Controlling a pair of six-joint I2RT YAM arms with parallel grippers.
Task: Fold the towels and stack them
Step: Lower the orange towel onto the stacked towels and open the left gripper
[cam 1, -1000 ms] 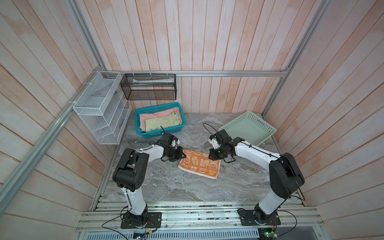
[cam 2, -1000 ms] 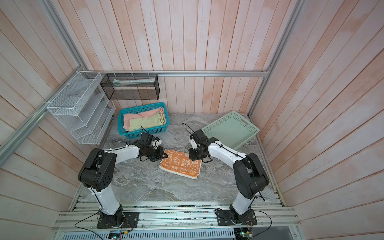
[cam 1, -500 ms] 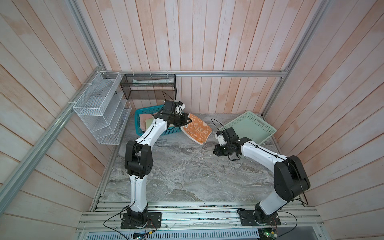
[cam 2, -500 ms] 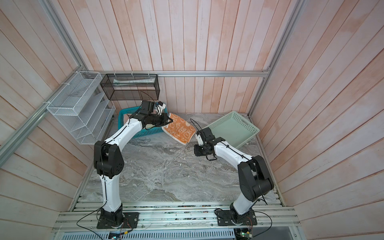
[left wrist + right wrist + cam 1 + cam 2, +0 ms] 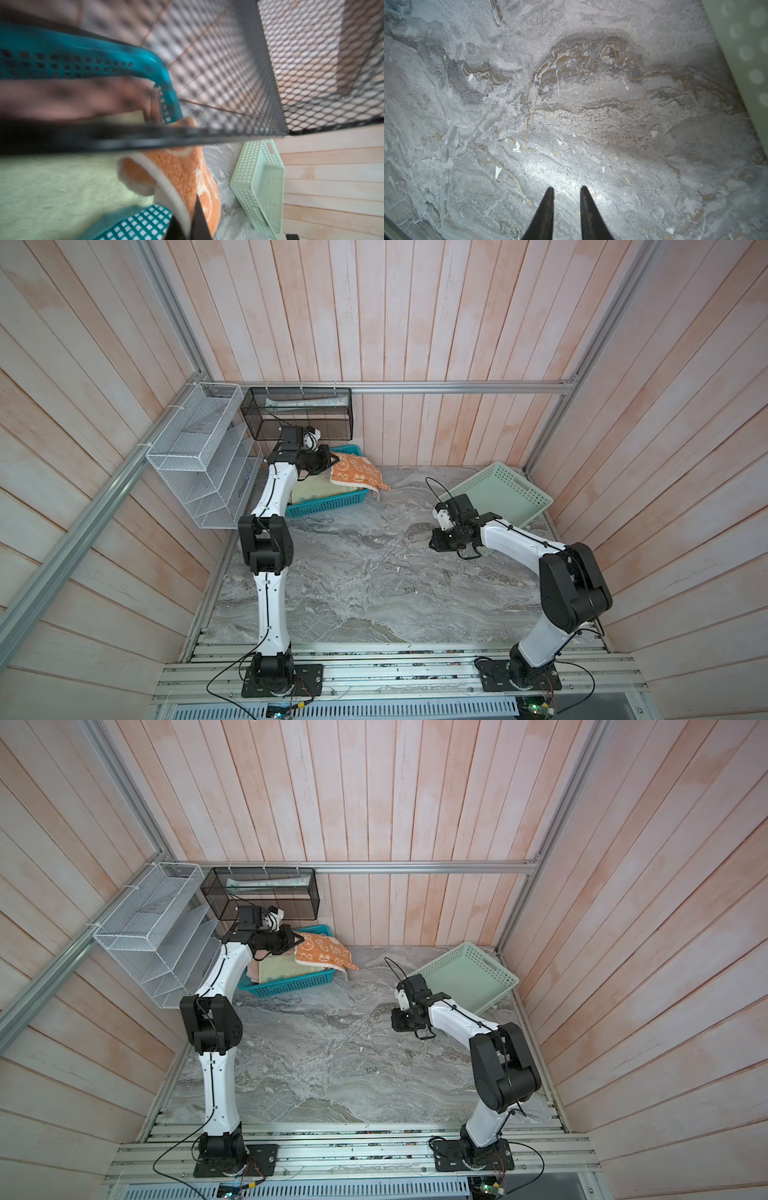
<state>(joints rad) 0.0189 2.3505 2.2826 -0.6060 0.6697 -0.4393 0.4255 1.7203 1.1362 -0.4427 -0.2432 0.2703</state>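
The folded orange towel [image 5: 357,475] [image 5: 326,957] with white rabbits hangs over the right end of the teal basket [image 5: 328,504] [image 5: 291,986]. My left gripper [image 5: 330,460] [image 5: 297,940] is shut on its near edge. In the left wrist view the white hem of the orange towel [image 5: 182,166] is pinched in that gripper [image 5: 187,216]. A pale yellow towel [image 5: 318,489] [image 5: 52,187] and a pink one [image 5: 72,97] lie in the basket. My right gripper [image 5: 434,541] [image 5: 566,188] hovers low over bare marble, jaws a little apart and empty.
A pale green perforated tray [image 5: 503,493] [image 5: 465,975] leans at the back right, just behind the right arm. A black mesh basket [image 5: 299,414] hangs right above the left wrist. A white wire rack [image 5: 199,456] is on the left wall.
The left arm lifted the orange towel from the table's middle and carried it back-left over the teal basket. The right gripper drew off to the right and narrowed slightly.
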